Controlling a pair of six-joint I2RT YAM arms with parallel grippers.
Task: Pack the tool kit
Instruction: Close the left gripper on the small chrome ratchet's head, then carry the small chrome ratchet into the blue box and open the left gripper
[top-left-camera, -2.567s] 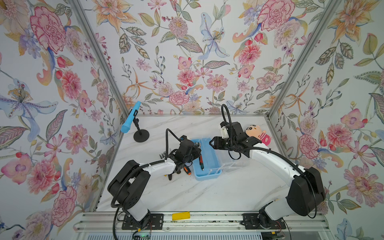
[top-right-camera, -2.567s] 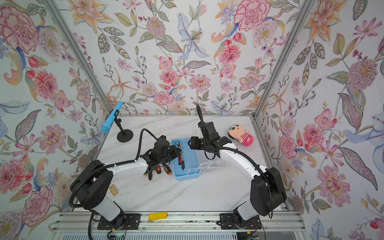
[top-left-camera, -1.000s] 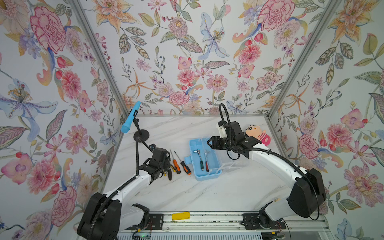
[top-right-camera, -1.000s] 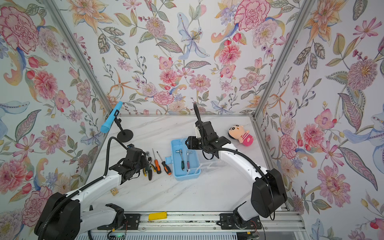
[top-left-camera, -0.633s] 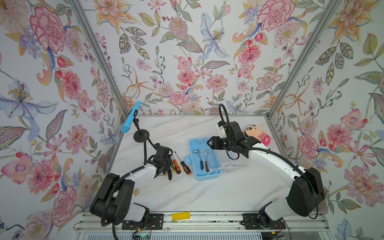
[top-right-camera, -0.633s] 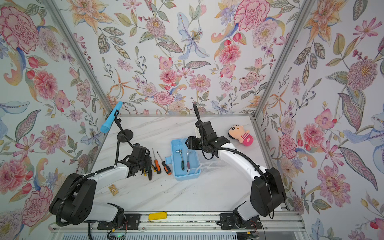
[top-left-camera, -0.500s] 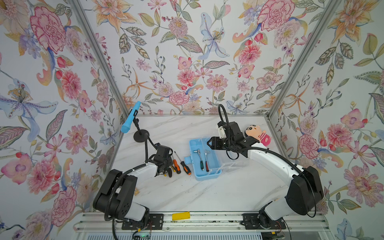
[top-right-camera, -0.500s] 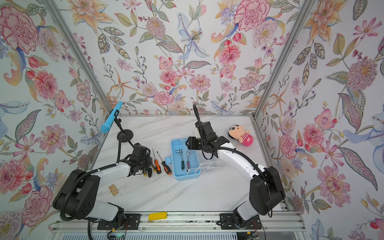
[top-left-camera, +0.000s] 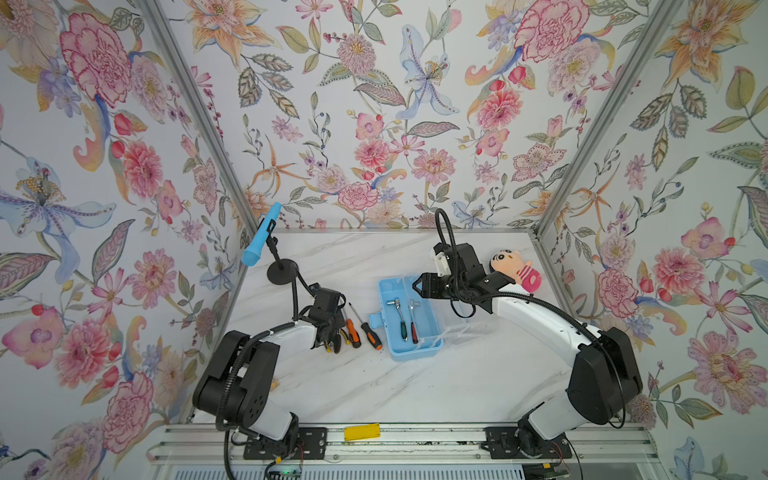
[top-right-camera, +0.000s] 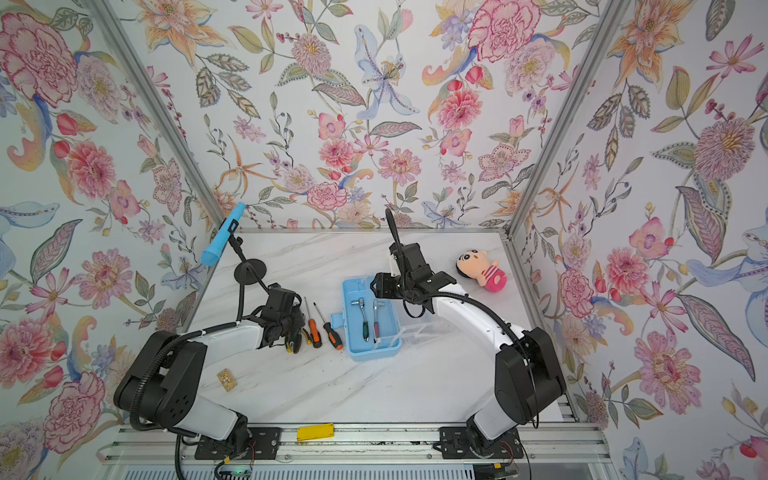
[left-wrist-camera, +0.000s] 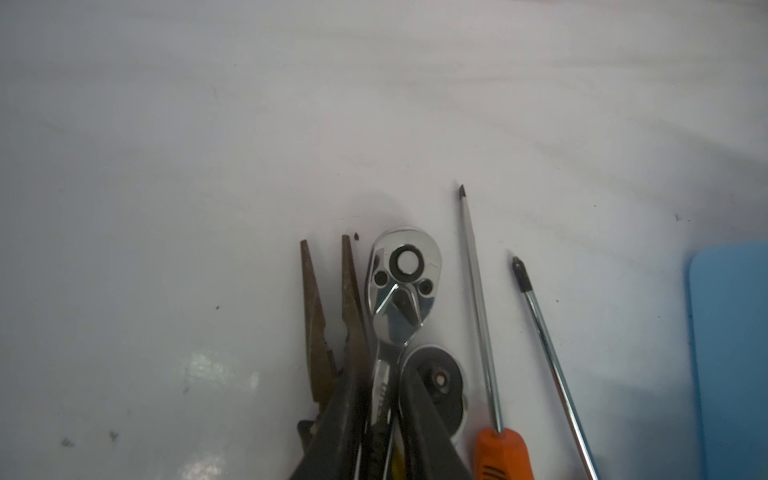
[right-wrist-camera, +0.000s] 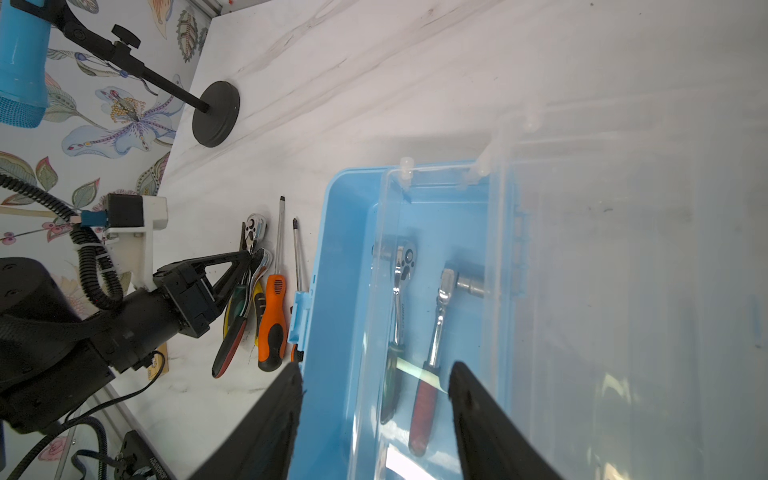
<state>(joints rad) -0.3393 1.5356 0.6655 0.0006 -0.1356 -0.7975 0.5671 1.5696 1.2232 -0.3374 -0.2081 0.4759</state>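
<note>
The light-blue tool kit box (top-left-camera: 415, 356) (top-right-camera: 374, 354) lies open mid-table, its clear lid (top-left-camera: 469, 328) folded out to the right. Two ratchets (top-left-camera: 407, 318) (right-wrist-camera: 415, 324) lie inside. Left of the box are two orange-black screwdrivers (top-left-camera: 361, 332) (left-wrist-camera: 478, 311), yellow-handled pliers (left-wrist-camera: 328, 316) and a chrome ratchet (left-wrist-camera: 401, 270). My left gripper (top-left-camera: 332, 332) (left-wrist-camera: 384, 374) is down on that pile, fingers pressed to both sides of the chrome ratchet's shank. My right gripper (top-left-camera: 417, 286) (right-wrist-camera: 372, 370) is open above the box's far right corner, holding nothing.
A blue microphone (top-left-camera: 259, 237) on a black stand (top-left-camera: 281, 271) stands at the far left. A plush doll (top-left-camera: 513, 268) lies far right, behind my right arm. A small tan piece (top-right-camera: 226, 379) lies near the left arm's base.
My left arm left the box, went to the tool pile on the left, and its jaws narrowed onto the chrome ratchet. The right arm has barely moved.
</note>
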